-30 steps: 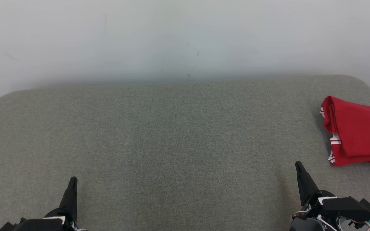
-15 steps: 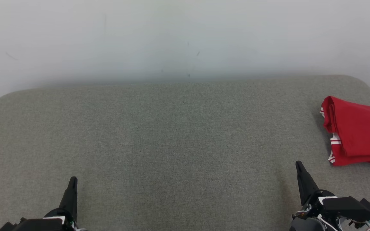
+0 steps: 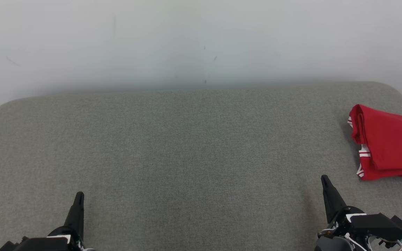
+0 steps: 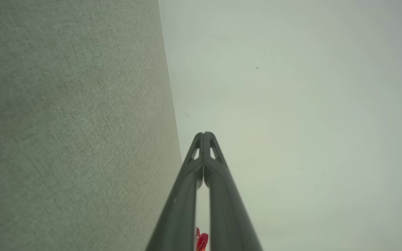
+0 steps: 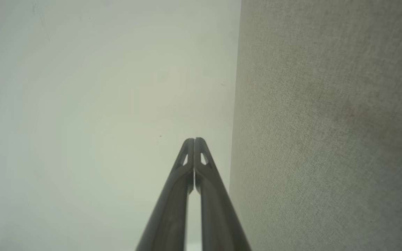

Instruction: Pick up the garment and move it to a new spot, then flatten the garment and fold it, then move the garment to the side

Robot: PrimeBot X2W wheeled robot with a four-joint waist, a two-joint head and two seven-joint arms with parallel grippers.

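L gripper (image 3: 79,196) and R gripper (image 3: 324,178) are both pressed together, nothing pinched in either. In the L wrist view the two dark fingers (image 4: 187,195) meet tip to tip, and it's the same in the R wrist view (image 5: 194,140).

The garment (image 3: 389,143) is red w/ white stripes (image 3: 363,150) at one hem. It's folded into a loose, slightly lumpy bundle lying flat at the cushion's right edge, nearer the far right corner than the near one. Its right part runs out of the head view, so I can't tell how far it goes. A scrap of the same red (image 4: 201,241) peeks between the L fingers at the bottom of that wrist view.

R gripper is near the garment but apart from it. It sits closer to the cushion's near edge and a bit inboard, tip pointing twd the far edge w/ a slight lean. L gripper is well apart from the garment, by the near left corner, and also points twd the far edge.

The cushion (image 3: 187,139) is grey woven fabric w/ rounded far corners. Behind its far edge stands a pale wall (image 3: 187,35) w/ a few small dark marks.
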